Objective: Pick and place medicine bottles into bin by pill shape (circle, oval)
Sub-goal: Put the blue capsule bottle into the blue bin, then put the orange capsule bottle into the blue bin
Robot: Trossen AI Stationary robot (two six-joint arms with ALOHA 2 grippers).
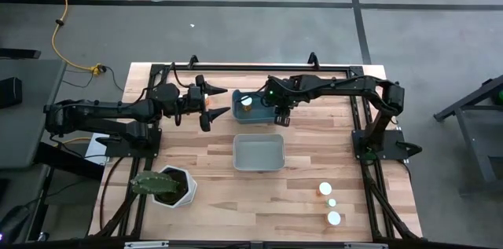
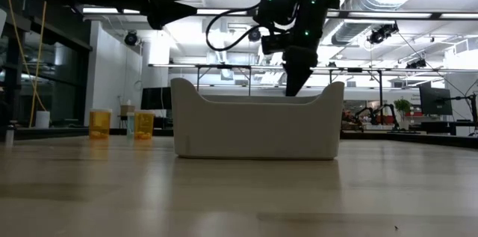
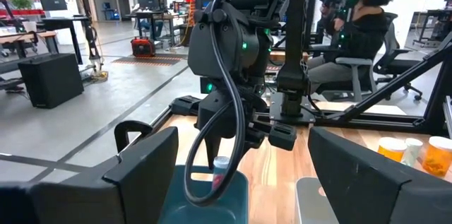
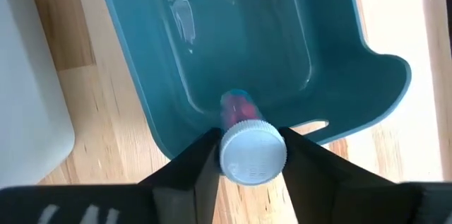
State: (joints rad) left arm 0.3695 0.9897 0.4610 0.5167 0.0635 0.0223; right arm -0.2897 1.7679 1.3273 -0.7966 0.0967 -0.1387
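Note:
My right gripper (image 1: pixel 280 114) hangs over the near right part of the teal bin (image 1: pixel 253 118) and is shut on a small medicine bottle with a white cap (image 4: pixel 253 155). Pink pills show in its body (image 4: pixel 237 107). Another white-capped bottle (image 1: pixel 247 101) stands inside the teal bin. Three more bottles (image 1: pixel 331 202) stand upright on the table at the near right. My left gripper (image 1: pixel 225 101) is open and empty, held level just left of the teal bin and pointing at it. In the left wrist view its fingers (image 3: pixel 145 171) frame the right gripper and the bin (image 3: pixel 233 190). My right gripper pinches the bottle at its white cap (image 4: pixel 227 159) between the two fingers, which stand on opposite sides of the cap. The fingers come from above, pointing down. The bottle hangs upright below them, cap up, its body (image 4: pixel 239 111) over the teal bin's inner wall (image 4: pixel 212 75), lifted clear.
An empty grey bin (image 1: pixel 258 153) stands in the table's middle, near side of the teal bin. A white hexagonal pot with a green plant (image 1: pixel 167 187) stands at the near left. A person sits beyond the table's right side (image 3: pixel 360 26).

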